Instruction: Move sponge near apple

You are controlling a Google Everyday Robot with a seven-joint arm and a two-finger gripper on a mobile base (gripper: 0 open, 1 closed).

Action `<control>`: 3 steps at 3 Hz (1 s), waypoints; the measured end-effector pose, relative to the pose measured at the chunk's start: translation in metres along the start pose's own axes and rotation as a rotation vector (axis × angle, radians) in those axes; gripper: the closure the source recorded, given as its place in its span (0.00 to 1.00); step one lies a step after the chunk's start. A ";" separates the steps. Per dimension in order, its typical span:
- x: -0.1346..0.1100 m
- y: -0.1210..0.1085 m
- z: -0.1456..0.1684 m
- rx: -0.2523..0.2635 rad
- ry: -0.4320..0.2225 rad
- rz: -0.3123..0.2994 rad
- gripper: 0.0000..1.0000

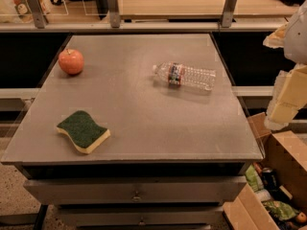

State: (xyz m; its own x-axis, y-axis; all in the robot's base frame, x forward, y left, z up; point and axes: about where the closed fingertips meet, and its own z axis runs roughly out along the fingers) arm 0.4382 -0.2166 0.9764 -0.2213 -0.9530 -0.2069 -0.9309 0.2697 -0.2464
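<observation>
Nothing of the task looks done yet. The gripper (286, 98) hangs off the right edge of the table (144, 116), out past its side and above an open cardboard box (288, 162) on the floor. It touches nothing, and nothing is seen in its grasp. It is wide open.

Seen from the gripper, the sponge (82, 131) is far to the left and lower in the picture, across almost the whole tabletop. It lies flat near the front left corner, green side up with the yellow foam showing along its edge. The apple (71, 61) is also far to the left but higher in the picture, toward the back left corner, standing upright with its stem on top. The two are well apart, with bare table between them.

A clear plastic bottle (184, 75) lies on its side between the gripper and the apple. It is the closest thing on the table to the gripper, and it sits clear of a straight reach to the sponge.

By my reading, the whole job is left — reaching across to the sponge, taking hold of it, carrying it back toward the apple and setting it down beside it.
</observation>
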 end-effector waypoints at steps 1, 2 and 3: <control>0.000 0.000 0.000 0.000 0.000 0.000 0.00; -0.021 0.013 0.007 -0.011 -0.041 -0.033 0.00; -0.054 0.034 0.021 -0.062 -0.103 -0.071 0.00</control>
State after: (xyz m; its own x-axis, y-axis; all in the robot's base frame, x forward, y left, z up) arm 0.4245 -0.1534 0.9593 -0.1266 -0.9492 -0.2879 -0.9601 0.1902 -0.2051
